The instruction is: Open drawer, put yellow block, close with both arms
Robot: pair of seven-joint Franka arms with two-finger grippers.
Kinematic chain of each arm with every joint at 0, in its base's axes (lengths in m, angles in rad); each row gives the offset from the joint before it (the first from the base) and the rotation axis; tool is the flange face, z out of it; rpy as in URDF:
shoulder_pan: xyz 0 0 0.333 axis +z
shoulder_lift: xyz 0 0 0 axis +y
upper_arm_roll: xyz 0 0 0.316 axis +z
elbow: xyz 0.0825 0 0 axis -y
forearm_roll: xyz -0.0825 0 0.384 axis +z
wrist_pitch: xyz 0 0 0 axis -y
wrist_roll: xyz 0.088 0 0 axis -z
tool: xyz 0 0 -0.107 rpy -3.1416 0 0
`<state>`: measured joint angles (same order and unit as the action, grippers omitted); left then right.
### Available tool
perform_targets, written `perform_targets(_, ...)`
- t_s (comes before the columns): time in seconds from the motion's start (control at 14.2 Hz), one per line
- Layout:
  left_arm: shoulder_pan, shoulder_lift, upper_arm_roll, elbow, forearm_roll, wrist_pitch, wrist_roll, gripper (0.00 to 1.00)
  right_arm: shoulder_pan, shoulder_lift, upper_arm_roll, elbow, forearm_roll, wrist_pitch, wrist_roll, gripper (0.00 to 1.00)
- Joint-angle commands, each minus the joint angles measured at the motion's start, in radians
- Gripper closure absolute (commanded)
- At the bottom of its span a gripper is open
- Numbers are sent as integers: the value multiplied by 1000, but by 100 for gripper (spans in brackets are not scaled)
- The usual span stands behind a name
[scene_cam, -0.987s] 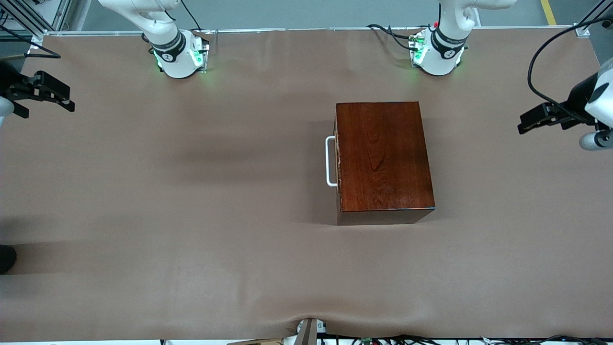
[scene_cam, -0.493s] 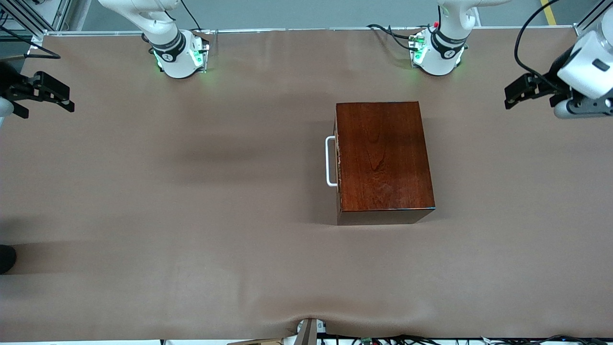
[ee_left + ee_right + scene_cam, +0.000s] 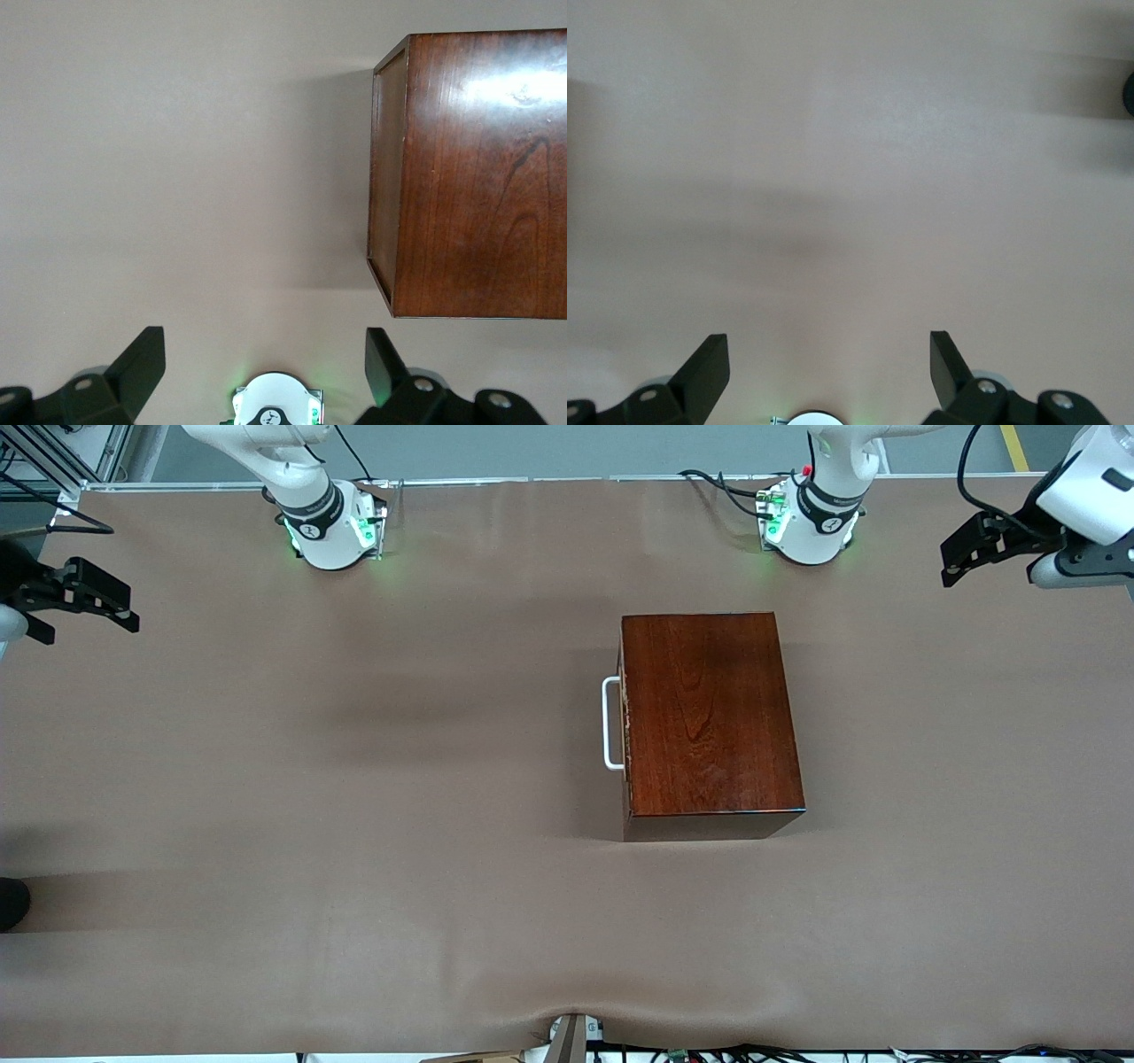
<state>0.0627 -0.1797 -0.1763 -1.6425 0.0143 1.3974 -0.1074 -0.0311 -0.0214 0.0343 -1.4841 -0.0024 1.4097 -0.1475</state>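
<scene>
The reddish-brown wooden box (image 3: 709, 713) stands mid-table, toward the left arm's end. Its drawer is shut, and the white bar handle (image 3: 609, 724) faces the right arm's end. The yellow block is out of view. My left gripper (image 3: 950, 562) hangs open and empty in the air over the table corner at the left arm's end, away from the box. In the left wrist view the left gripper (image 3: 263, 345) frames bare table, with the box (image 3: 478, 177) to one side. My right gripper (image 3: 128, 609) waits open over the table's edge at the right arm's end; the right wrist view shows this right gripper (image 3: 828, 345) over bare cloth.
A brown cloth covers the table (image 3: 354, 824). Both arm bases (image 3: 332, 527) (image 3: 811, 522) stand along the edge farthest from the front camera. A dark object (image 3: 11, 903) pokes in at the right arm's end. A small fixture (image 3: 571, 1036) sits at the nearest edge.
The left arm has swung its gripper up and away from the front camera, toward the table corner by its base. The right arm and the box have not moved.
</scene>
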Motion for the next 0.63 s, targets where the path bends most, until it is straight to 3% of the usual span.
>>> perform_targets(0.0,17,-27,1,-4,-13,8,26,0,-7,-3,10,2,-7,-5,14,0)
perform_targets(0.56,12,52,14,85,-27,6,28,0,-9,-3,9,2,-7,-6,13,0)
